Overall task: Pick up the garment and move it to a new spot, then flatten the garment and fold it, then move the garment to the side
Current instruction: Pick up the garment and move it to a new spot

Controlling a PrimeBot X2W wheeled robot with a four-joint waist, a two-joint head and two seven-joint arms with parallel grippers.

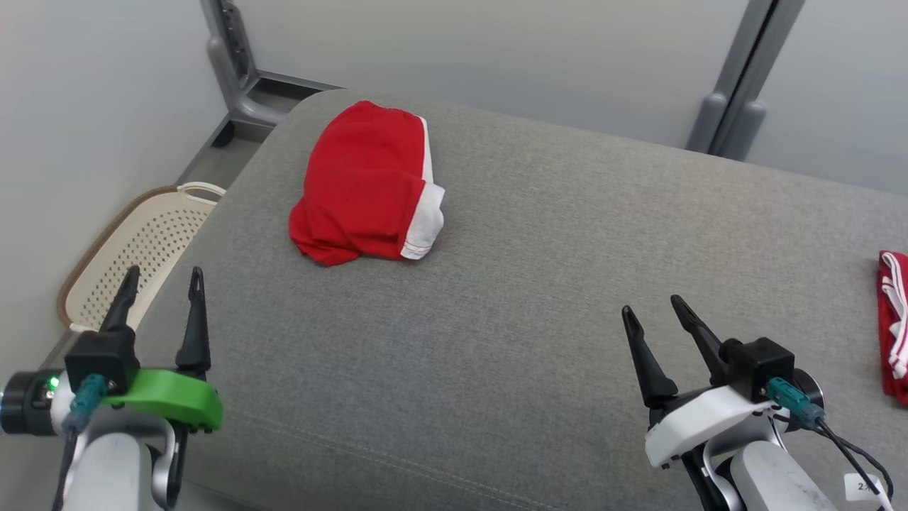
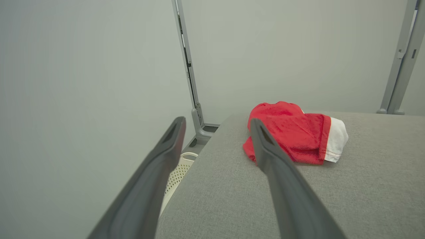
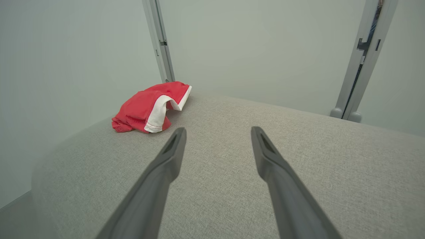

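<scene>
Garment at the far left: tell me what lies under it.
The garment lies bunched on the grey cushion, and cushion fabric shows all round it. The patch directly beneath is covered by the cloth, so anything there cannot be seen.

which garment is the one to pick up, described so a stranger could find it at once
On the wide grey cushion, look to the far left corner, near the cream perforated basket. The garment is a bunched red heap with a broad white band along one side, whereas the other red cloth lies at the right edge and bears thin white stripes.
</scene>
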